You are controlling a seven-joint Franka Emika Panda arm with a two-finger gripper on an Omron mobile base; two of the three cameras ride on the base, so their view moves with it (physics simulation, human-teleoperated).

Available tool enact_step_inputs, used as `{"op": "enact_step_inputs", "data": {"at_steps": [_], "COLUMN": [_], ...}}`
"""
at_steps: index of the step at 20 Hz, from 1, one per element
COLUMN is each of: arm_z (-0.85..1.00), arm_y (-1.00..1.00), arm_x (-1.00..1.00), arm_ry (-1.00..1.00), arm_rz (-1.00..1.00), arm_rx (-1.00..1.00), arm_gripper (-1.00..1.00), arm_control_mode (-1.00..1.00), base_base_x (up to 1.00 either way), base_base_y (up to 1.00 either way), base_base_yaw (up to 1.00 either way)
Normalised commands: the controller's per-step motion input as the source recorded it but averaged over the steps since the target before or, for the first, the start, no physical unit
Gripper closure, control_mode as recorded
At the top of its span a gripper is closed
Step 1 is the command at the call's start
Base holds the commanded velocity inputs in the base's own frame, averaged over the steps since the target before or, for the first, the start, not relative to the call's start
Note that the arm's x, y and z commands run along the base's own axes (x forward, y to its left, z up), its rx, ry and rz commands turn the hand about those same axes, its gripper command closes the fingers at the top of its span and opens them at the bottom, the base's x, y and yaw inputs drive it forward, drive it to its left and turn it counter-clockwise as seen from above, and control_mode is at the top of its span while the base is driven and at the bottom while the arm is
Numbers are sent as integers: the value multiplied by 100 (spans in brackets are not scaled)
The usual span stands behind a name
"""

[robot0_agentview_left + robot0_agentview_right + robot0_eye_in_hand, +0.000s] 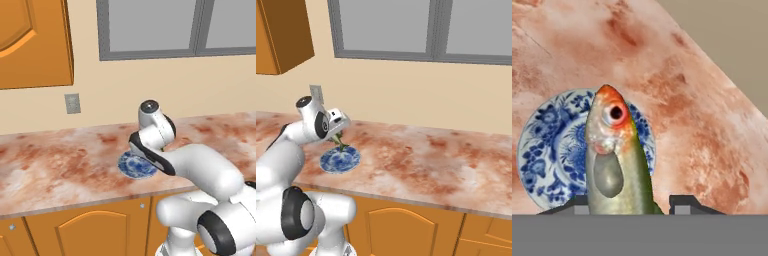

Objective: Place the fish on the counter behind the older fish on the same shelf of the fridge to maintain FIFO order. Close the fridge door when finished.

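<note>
gripper (626, 207) pinching the fish (614, 165); greenish-silver body, orange head, above blue-white plate (542, 155)

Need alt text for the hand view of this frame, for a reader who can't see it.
A greenish-silver fish with an orange head sticks up between the gripper fingertips, apparently clamped, its eye toward the camera. Beyond it lies a round blue-and-white plate on the reddish marbled counter, with beige wall at upper right.
</note>
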Motion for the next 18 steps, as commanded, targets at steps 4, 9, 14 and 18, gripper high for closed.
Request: {"op": "enact_step_inputs", "data": {"at_steps": [4, 9, 14, 18], "arm_z": [93, 35, -2, 0], "arm_y": [-29, -10, -16, -7], "arm_x": [-39, -77, -77, -24], "arm_ry": [-2, 0, -1, -3], "arm_rz": [0, 0, 0, 0], "arm_rx": [0, 0, 0, 0], "arm_gripper": [100, 100, 100, 100], "arm_control_mode": [-100, -100, -100, -100], "base_base_x": [0, 0, 0, 0], "base_base_y": [0, 0, 0, 0], "base_base_yaw": [0, 0, 0, 0]}}
